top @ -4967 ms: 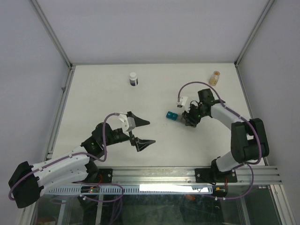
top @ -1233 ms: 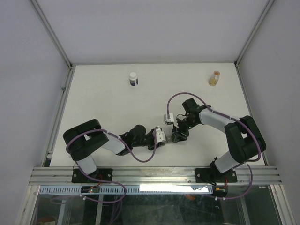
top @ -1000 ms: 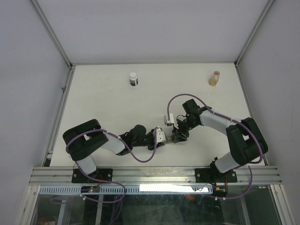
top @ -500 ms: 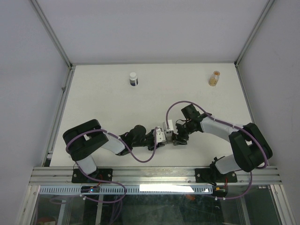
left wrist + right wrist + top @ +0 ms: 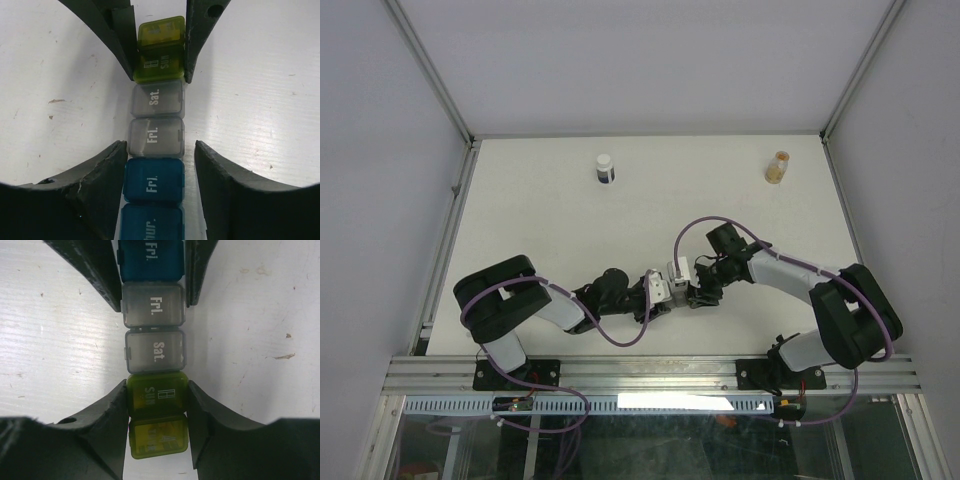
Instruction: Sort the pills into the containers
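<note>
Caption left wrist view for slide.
Right gripper pinches yellow-green end of the containers; left gripper straddles blue compartment.

The table [image 5: 540, 230] is white and flat, with tiny dark specks and thin scratches on it. A dark bottle [image 5: 606, 168] with a white cap stands at 11 o'clock, close to the far edge. A small clear vial [image 5: 778, 166] with orange stuff inside stands at 2 o'clock, near the far right corner, well apart from the bottle. A strip [image 5: 156, 135] of little boxes lies flat at 5 o'clock, near the middle. The boxes touch in one row. First comes a yellow box, then a yellow-green box [image 5: 159, 62] marked SUN, then a grey box [image 5: 158, 98] marked Sat. and a second grey box marked Fri. After those comes a blue box [image 5: 154, 181] marked Fri., then one more blue box.
</note>
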